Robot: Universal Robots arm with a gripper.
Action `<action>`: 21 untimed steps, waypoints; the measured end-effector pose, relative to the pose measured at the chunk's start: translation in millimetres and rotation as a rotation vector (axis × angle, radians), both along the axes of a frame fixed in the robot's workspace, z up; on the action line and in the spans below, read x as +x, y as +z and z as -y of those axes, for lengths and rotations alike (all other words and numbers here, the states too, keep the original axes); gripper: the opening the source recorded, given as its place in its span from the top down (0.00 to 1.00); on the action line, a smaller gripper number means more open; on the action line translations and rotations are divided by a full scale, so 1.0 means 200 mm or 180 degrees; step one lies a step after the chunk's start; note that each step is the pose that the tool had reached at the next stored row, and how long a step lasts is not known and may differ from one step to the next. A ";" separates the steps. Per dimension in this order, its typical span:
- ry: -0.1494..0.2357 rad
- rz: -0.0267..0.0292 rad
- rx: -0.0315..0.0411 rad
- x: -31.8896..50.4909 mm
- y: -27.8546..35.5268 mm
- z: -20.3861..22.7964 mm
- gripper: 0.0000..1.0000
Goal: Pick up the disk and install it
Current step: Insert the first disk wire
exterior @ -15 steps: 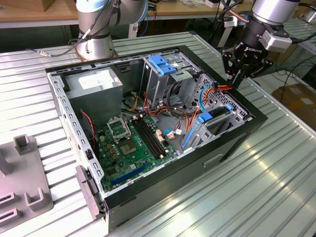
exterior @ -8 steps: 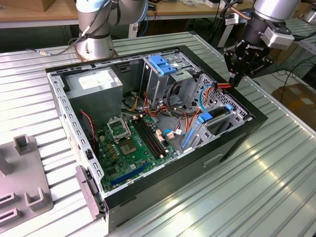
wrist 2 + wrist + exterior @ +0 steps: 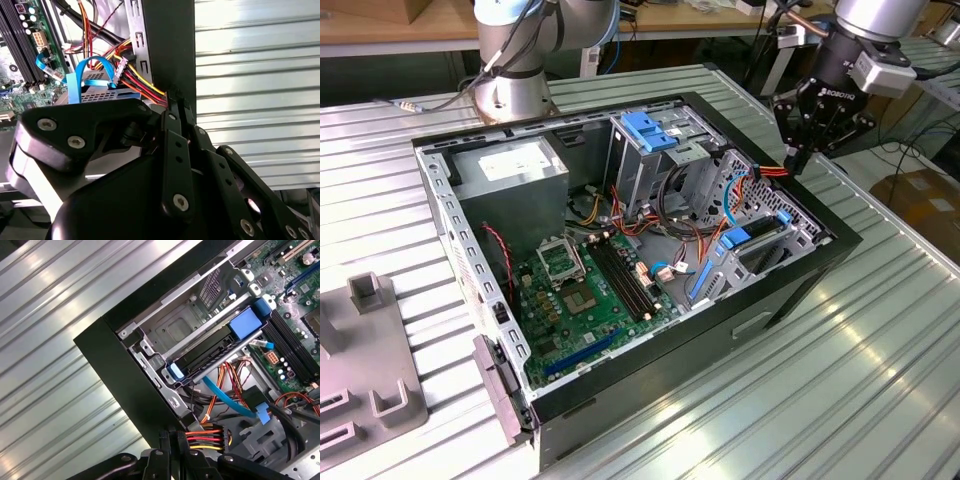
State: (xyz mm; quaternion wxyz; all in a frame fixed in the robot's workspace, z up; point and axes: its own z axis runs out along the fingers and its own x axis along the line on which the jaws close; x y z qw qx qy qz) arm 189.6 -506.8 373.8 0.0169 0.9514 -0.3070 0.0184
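The flat grey-metal disk in its bright blue carrier rail [image 3: 220,347] already sits in the drive bay at the corner of the black open computer case [image 3: 790,300]. The black gripper [image 3: 798,158] hovers at the case edge, its fingers [image 3: 176,107] pinching a bundle of red, yellow and black power wires [image 3: 202,439]. I judge the drive seated and the cabling in hand.

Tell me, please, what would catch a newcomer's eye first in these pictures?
The open computer case lying on the ribbed metal table draws the eye first, its green motherboard exposed in the middle. Next comes the black gripper hanging over the case's edge at the exterior view's right, beside a bundle of red, orange and yellow wires. Bright blue plastic brackets stand out on the metal drive cages.
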 end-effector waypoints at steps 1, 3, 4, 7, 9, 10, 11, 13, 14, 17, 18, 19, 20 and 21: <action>-0.0005 0.0000 0.0000 -0.009 0.000 0.000 0.83; -0.0010 0.0000 0.0000 -0.036 0.000 0.001 0.83; -0.0011 0.0000 0.0000 -0.042 0.000 0.001 0.83; -0.0020 0.0000 0.0000 -0.064 0.000 0.001 0.83; -0.0058 0.0000 0.0000 -0.066 0.000 0.002 0.83; -0.0086 0.0000 0.0000 -0.067 0.000 0.001 0.83; -0.0114 0.0000 0.0000 -0.067 0.000 0.001 0.83; -0.0258 0.0000 0.0000 -0.067 0.000 0.001 0.83; -0.0268 0.0000 0.0000 -0.067 0.000 0.002 0.83; -0.0271 0.0000 0.0000 -0.068 -0.001 0.003 0.83; -0.0271 0.0000 0.0000 -0.068 -0.001 0.003 0.83; -0.0271 0.0000 0.0000 -0.068 -0.001 0.003 0.83; -0.0271 0.0000 0.0000 -0.068 -0.001 0.003 0.83; -0.0271 0.0000 0.0000 -0.068 0.000 0.003 0.83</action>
